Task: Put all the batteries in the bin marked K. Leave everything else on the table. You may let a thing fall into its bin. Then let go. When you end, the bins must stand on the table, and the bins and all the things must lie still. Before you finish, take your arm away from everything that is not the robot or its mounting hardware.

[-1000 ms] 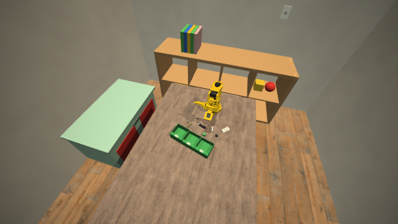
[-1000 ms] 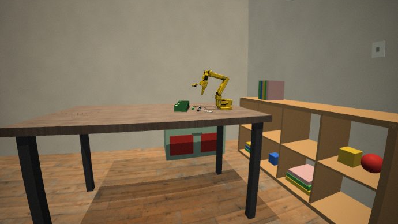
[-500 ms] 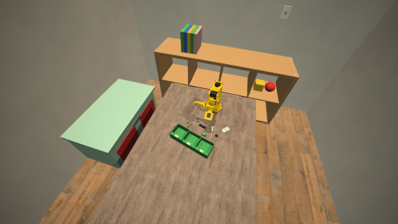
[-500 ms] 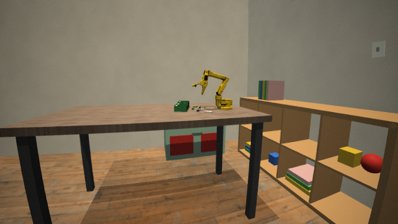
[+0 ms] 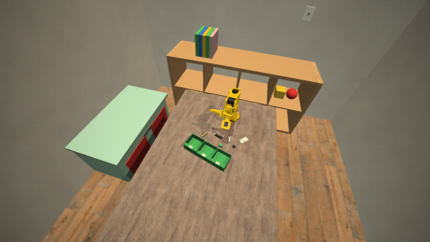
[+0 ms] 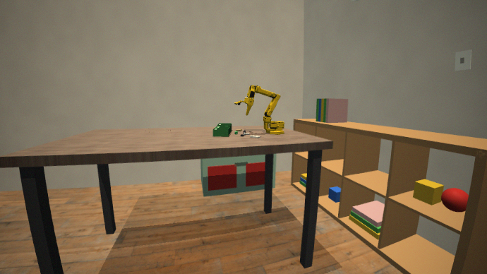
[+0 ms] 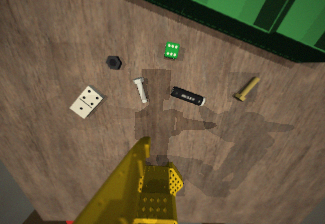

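One battery [image 7: 187, 96], a black cylinder with a white end, lies flat on the wooden table; it also shows in the top view [image 5: 217, 135]. The green three-compartment bin row [image 5: 207, 151] stands just in front of it, and its edge shows at the top right of the wrist view [image 7: 264, 20]. The bin labels are too small to read. My gripper [image 7: 151, 162] is open and empty. It hangs well above the table, on the arm's side of the battery [image 6: 244, 103].
Around the battery lie a green die [image 7: 172, 50], a black nut [image 7: 113, 62], a white bolt [image 7: 141, 90], a domino [image 7: 86, 101] and a brass bolt [image 7: 247, 89]. A shelf unit [image 5: 244, 77] stands behind the table.
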Controlling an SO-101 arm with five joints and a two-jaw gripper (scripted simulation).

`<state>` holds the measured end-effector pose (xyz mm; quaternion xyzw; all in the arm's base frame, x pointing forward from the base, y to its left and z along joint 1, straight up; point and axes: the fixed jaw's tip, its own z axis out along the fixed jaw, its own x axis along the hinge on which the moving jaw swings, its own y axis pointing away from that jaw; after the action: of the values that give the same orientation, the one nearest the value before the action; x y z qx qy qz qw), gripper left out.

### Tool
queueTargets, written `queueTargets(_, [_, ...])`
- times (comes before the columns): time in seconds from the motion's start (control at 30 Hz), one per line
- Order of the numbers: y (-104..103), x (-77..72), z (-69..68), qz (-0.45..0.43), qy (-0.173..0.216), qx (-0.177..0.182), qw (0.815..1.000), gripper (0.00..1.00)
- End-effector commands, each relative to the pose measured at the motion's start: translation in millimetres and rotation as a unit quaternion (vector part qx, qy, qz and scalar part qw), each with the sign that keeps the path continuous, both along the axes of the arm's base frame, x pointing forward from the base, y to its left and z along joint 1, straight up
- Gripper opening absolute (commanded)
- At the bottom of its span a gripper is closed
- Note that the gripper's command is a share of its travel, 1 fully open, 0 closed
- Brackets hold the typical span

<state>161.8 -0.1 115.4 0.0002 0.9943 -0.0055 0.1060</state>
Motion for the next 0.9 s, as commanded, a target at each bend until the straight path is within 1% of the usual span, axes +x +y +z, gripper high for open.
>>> queueTargets(0.0, [1.5,2.9,5.7,0.009,-0.015,-0.001,1.0,1.0])
queueTargets(0.33, [1.4,3.0,5.7,0.009,-0.015,-0.001,1.0,1.0])
queueTargets(0.43, [0.0,5.3,6.0,0.006,-0.018,-0.002,1.0,1.0])
queueTargets(0.57, [-5.9,16.1,7.9,-0.002,-0.035,-0.005,0.999,1.0])
queueTargets(0.77, [-24.7,43.6,12.6,-0.026,-0.08,-0.016,0.996,1.0])
queueTargets(0.83, [-24.7,43.6,12.6,-0.026,-0.08,-0.016,0.996,1.0])
queueTargets(0.87, [-28.6,48.5,13.4,-0.03,-0.089,-0.019,0.995,1.0])
